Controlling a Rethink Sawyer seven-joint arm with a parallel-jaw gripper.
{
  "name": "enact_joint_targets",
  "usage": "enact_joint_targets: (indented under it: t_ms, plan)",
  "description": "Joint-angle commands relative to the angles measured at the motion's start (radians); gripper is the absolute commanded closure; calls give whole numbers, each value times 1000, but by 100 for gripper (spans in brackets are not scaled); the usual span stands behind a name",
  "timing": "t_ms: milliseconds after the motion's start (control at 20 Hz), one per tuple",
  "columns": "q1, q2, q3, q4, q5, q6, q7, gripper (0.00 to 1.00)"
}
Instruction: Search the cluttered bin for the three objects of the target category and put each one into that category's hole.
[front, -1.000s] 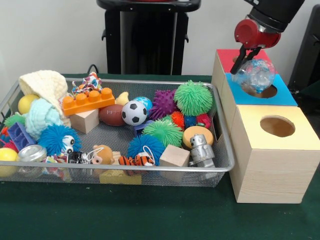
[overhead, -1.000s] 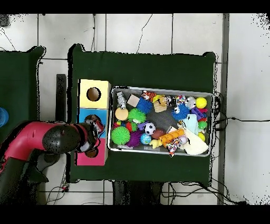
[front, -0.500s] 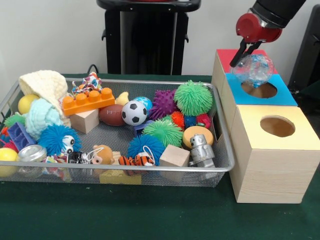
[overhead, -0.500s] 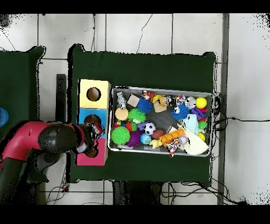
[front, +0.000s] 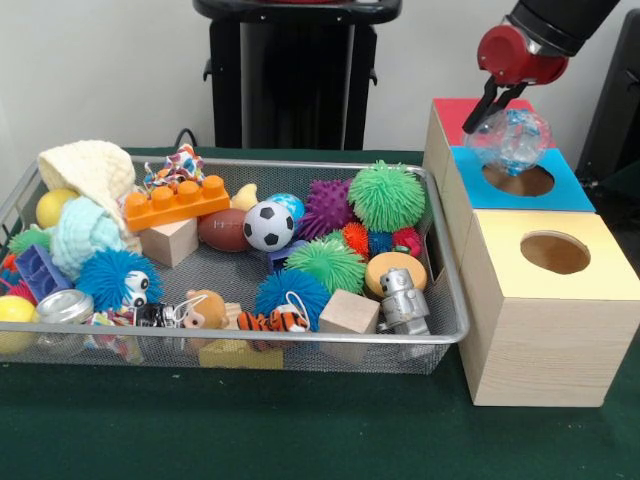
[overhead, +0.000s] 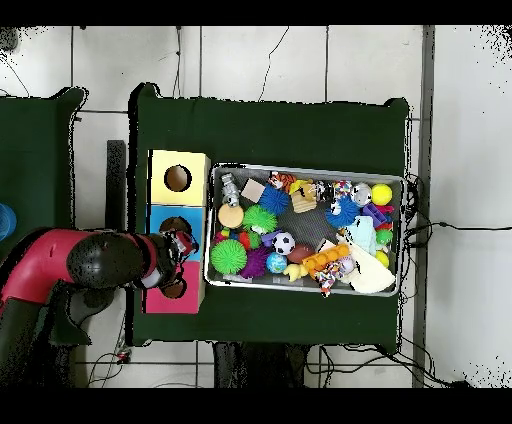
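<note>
My gripper (front: 499, 122) is shut on a clear glittery ball (front: 511, 143), holding it just above the round hole of the blue-topped box (front: 560, 187). That box stands between a red-topped box (front: 452, 112) behind it and a yellow-topped box (front: 548, 252) in front. In the overhead view the gripper (overhead: 180, 243) sits over the blue box (overhead: 160, 220), and the arm hides the ball. The wire bin (front: 449, 300) holds a soccer ball (front: 268, 225), a brown football (front: 221, 230), a green spiky ball (front: 386, 195) and a purple spiky ball (front: 325, 207).
The bin also carries an orange brick (front: 177, 202), wooden blocks (front: 349, 311), a silver robot toy (front: 402, 300), fuzzy blue toys (front: 112, 277) and knitted cloths (front: 88, 170). The boxes stand right beside the bin on the green tabletop (front: 300, 430).
The gripper has barely moved, with the ball still in it at the blue hole.
</note>
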Motion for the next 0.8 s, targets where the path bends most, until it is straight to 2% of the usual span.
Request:
enact_joint_targets:
  t_ms: [50,800]
  plan:
    - [-34,41,28,-106,12,-96,300,100]
    - [-98,-12,10,-152,-4,-106,223,100]
